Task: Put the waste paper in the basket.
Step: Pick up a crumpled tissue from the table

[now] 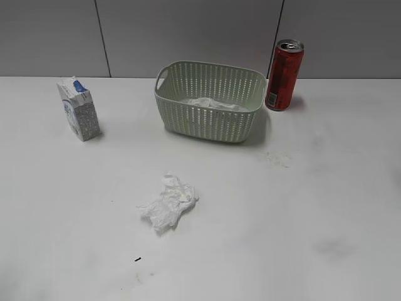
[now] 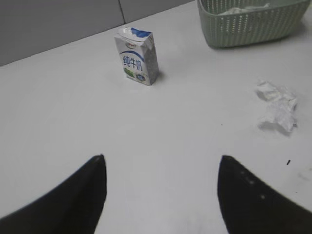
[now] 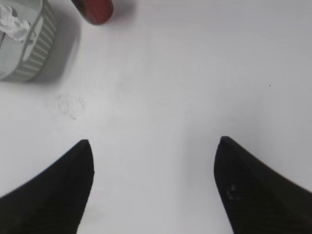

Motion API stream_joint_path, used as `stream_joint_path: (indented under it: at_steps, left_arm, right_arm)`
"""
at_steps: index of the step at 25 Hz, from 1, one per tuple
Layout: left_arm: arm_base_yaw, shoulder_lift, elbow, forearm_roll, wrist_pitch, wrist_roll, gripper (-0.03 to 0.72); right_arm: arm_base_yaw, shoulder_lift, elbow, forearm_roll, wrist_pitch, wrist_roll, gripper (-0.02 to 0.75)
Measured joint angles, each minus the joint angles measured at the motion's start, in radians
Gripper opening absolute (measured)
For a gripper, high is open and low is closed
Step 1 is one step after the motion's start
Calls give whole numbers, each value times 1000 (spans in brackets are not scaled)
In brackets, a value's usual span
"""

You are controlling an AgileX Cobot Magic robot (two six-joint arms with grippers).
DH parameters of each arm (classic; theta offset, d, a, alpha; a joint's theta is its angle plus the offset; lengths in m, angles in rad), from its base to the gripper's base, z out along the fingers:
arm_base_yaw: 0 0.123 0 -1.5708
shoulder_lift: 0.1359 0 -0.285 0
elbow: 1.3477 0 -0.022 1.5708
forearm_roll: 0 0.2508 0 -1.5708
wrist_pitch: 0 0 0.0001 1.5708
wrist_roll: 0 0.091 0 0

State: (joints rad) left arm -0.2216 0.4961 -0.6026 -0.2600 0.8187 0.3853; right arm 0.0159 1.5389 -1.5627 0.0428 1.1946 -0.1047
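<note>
One crumpled white waste paper wad (image 1: 168, 202) lies on the white table in front of the pale green basket (image 1: 210, 119); it also shows in the left wrist view (image 2: 278, 106). White paper (image 1: 210, 103) lies inside the basket, and shows in the left wrist view (image 2: 242, 8) and the right wrist view (image 3: 10, 20). The basket appears top right in the left wrist view (image 2: 253, 27) and top left in the right wrist view (image 3: 34, 46). My left gripper (image 2: 161, 161) is open and empty over bare table. My right gripper (image 3: 153, 144) is open and empty. Neither gripper shows in the exterior view.
A white-and-blue milk carton (image 1: 78, 108) stands upright at the left, also in the left wrist view (image 2: 137, 56). A tall red can (image 1: 284, 75) stands right of the basket, with its edge in the right wrist view (image 3: 94, 9). A grey wall runs behind the table.
</note>
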Motion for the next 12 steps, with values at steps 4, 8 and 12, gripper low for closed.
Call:
stream_joint_path:
  at_steps: [4,8,12]
  left_arm:
    - [-88,227,-81,-17,-40,42,522]
    - [-176,460,-196,-14,-40,63,522]
    - [-260,678,-317,-9,-41,67,522]
  right_arm:
    - [0,-138,190,0,-31,-7,578]
    - [0,-294,384,23,-105,-8,578]
    - [0,-455,563,38,-150,-9,578]
